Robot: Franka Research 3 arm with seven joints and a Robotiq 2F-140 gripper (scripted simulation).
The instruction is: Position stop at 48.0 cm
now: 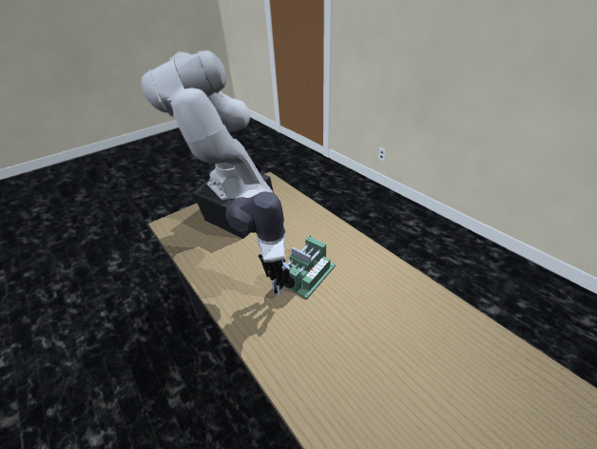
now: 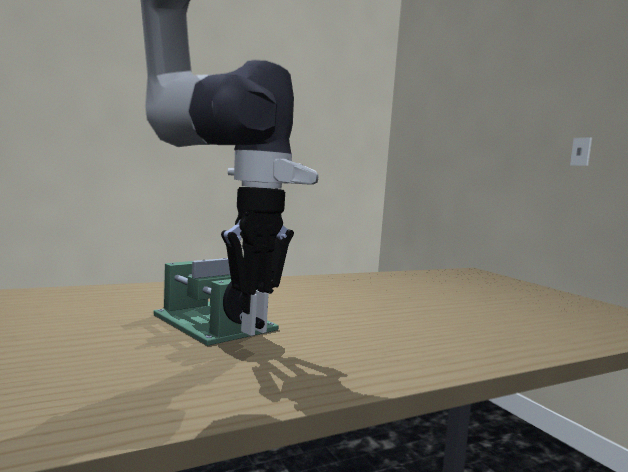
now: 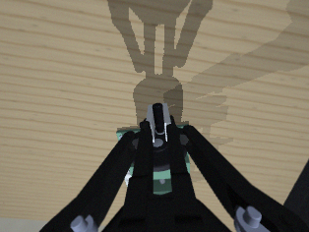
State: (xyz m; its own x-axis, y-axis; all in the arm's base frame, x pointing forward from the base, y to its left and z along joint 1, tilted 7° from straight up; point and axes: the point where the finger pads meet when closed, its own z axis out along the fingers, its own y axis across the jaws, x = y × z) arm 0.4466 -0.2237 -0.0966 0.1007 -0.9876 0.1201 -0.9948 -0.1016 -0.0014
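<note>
The green stop device point(image 1: 316, 242) point(image 2: 174, 294) stands on the table. Its grey stop plate point(image 1: 300, 254) point(image 2: 209, 267) sits on rods between the two end blocks. A white scale point(image 1: 318, 266) with a small red mark runs along one side; its numbers are too small to read. The black handwheel point(image 1: 290, 280) point(image 2: 232, 303) is on the near end block, partly hidden by the fingers. My gripper point(image 1: 277, 287) point(image 2: 254, 320) points down and is shut on the handwheel's black handle point(image 2: 260, 323) point(image 3: 157, 113), low on the wheel's outer side.
The wooden table point(image 1: 386, 333) point(image 2: 406, 324) point(image 3: 59, 64) carries the device, with the table's long edge on the gripper's side. The arm's dark base block point(image 1: 219, 214) stands at the table's far end. Walls stand behind.
</note>
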